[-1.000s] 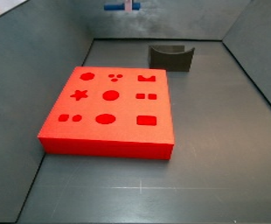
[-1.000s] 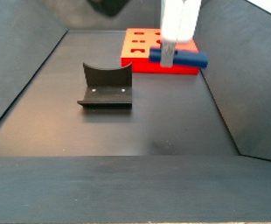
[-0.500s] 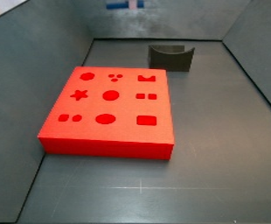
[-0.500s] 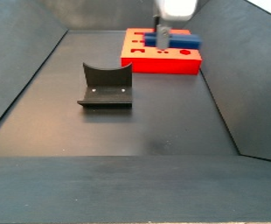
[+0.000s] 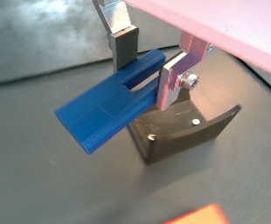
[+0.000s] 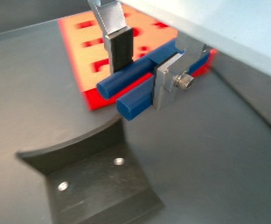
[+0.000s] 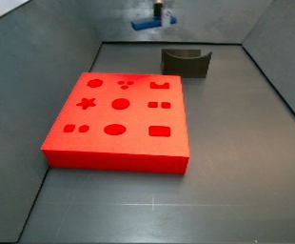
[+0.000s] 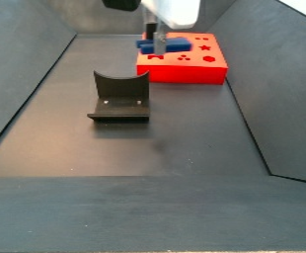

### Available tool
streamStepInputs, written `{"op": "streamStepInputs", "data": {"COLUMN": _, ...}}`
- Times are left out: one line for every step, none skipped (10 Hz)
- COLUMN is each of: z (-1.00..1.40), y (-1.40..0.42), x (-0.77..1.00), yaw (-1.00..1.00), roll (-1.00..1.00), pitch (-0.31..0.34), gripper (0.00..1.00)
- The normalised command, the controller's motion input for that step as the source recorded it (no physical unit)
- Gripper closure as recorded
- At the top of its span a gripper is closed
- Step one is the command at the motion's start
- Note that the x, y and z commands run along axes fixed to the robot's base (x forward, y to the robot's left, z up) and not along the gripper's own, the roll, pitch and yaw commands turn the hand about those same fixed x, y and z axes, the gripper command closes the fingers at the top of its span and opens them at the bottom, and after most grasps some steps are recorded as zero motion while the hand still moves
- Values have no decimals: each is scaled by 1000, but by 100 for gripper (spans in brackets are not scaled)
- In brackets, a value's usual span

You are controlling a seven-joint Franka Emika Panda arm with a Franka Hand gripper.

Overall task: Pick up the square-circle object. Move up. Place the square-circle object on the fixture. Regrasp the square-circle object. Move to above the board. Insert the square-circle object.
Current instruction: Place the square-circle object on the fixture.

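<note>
Two steps look done, judging by how things sit: the peg is off the worktop and up in the air, clamped between the plates of the tool. Placing it on the fixture, regrasping, moving over the board and inserting it appear to be left.

In a wrist view the peg sticks out sideways from the tool, its blue body pinched near the pronged end by a silver finger on one side and a dark-padded finger on the other. The fixture lies just below the tool, its curved recess empty; the peg does not touch it.

In a wrist view the peg's two prongs show plainly, the tool is shut on them, the fixture sits under it, and the board lies beyond the tool.

In a side view the tool hangs high, beyond the board and near the fixture.

In a side view the peg hangs at the tool's tip, with the fixture lower and nearer the camera, and the board behind the tool.
</note>
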Motion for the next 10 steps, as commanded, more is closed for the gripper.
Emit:
{"op": "streamStepInputs", "data": {"z": -164, "y": -290, "x": 1000, "yaw": 1000, "roll": 70, "pitch": -14, "gripper": 100}}
{"op": "streamStepInputs", "data": {"z": -135, "y": -225, "x": 1000, "yaw": 1000, "roll": 77, "pitch": -11, "gripper": 100}}
{"op": "streamStepInputs", "data": {"z": -128, "y": -198, "x": 1000, "yaw": 1000, "roll": 79, "pitch": -10, "gripper": 100}}
{"op": "streamStepInputs", "data": {"z": -79, "y": -111, "x": 839, "yaw": 1000, "roll": 88, "pitch": -5, "gripper": 100}}
{"op": "streamStepInputs", "data": {"z": -62, "y": -79, "x": 759, "yaw": 1000, "roll": 91, "pitch": -3, "gripper": 100}}
{"op": "streamStepInputs", "data": {"z": -37, "y": -45, "x": 602, "yaw": 1000, "roll": 97, "pitch": 4, "gripper": 100}}
{"op": "streamStepInputs", "data": {"z": -31, "y": -37, "x": 526, "yaw": 1000, "roll": 99, "pitch": 8, "gripper": 100}}
{"op": "streamStepInputs", "data": {"z": 753, "y": 1000, "x": 112, "yaw": 1000, "roll": -669, "pitch": 153, "gripper": 100}}
{"op": "streamStepInputs", "data": {"z": 756, "y": 1000, "x": 46, "yaw": 1000, "roll": -715, "pitch": 170, "gripper": 100}}
{"op": "streamStepInputs", "data": {"z": 615, "y": 858, "x": -85, "yaw": 1000, "roll": -812, "pitch": 206, "gripper": 100}}
